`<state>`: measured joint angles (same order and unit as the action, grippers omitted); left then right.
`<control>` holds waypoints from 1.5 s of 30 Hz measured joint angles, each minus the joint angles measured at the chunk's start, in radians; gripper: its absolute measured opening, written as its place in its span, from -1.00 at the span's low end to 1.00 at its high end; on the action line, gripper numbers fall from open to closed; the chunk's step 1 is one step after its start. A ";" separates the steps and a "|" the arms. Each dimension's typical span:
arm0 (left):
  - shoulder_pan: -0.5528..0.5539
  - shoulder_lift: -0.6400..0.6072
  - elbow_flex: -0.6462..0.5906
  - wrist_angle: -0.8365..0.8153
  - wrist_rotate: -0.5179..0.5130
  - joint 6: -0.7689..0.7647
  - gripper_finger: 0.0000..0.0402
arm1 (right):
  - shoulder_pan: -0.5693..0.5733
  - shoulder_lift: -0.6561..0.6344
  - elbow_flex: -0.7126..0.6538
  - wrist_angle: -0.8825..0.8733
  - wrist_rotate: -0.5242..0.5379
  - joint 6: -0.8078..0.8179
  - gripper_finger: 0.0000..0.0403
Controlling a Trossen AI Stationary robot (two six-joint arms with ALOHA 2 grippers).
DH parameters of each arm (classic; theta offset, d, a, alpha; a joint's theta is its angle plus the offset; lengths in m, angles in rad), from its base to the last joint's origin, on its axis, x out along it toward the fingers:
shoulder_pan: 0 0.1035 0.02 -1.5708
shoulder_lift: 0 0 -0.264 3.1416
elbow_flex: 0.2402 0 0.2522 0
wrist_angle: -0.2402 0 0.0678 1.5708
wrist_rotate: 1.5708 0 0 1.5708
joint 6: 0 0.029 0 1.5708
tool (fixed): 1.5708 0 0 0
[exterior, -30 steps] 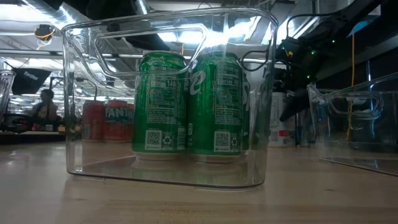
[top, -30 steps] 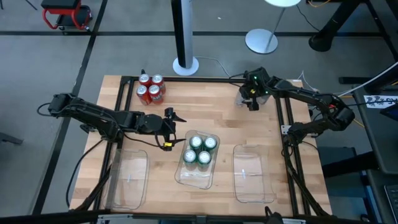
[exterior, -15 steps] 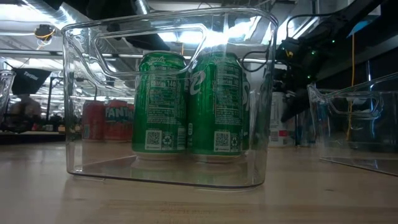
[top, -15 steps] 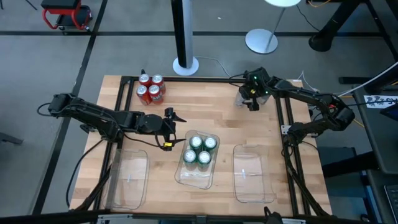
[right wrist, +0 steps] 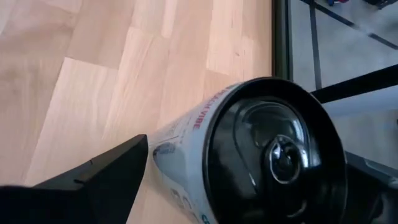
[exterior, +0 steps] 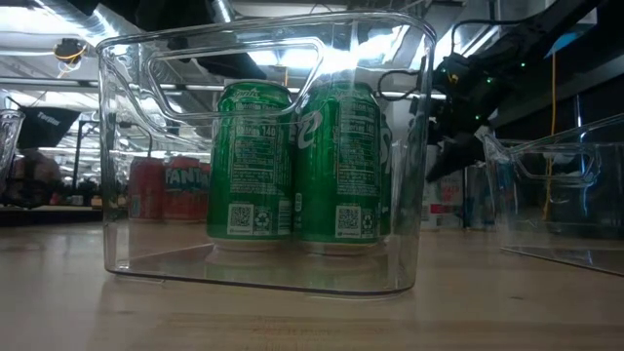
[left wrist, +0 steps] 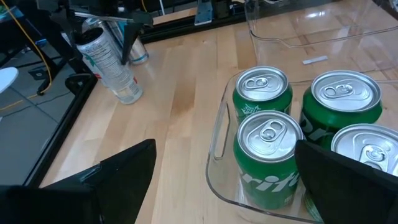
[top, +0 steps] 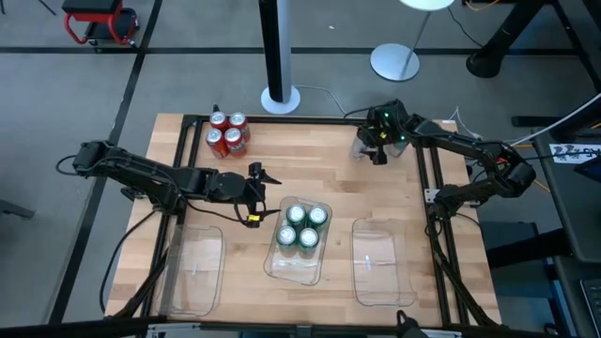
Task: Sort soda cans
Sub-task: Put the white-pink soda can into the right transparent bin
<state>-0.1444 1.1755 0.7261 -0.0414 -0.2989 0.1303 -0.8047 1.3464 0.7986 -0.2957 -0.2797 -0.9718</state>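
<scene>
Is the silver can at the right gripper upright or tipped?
Upright. The left wrist view shows the silver can standing, held between the right gripper fingers; the right wrist view looks at its top.

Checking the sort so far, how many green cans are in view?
4 green cans, all standing two by two in the middle clear tray. None elsewhere in view.

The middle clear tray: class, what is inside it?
The middle clear tray holds four green cans, upright, filling its far half. The low view shows only the front two; these hide the other pair.
</scene>
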 joint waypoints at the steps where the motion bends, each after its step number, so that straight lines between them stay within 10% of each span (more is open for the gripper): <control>1: 0.000 0.000 0.000 0.000 0.000 0.000 0.85 | 0.000 0.000 0.000 0.000 0.010 -0.005 0.93; 45: 0.000 0.001 0.000 -0.009 0.000 -0.018 0.85 | 0.026 0.027 0.106 -0.130 0.016 -0.035 0.48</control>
<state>-0.1442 1.1767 0.7265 -0.0506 -0.2989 0.1127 -0.7792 1.3733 0.9042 -0.4255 -0.2639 -1.0066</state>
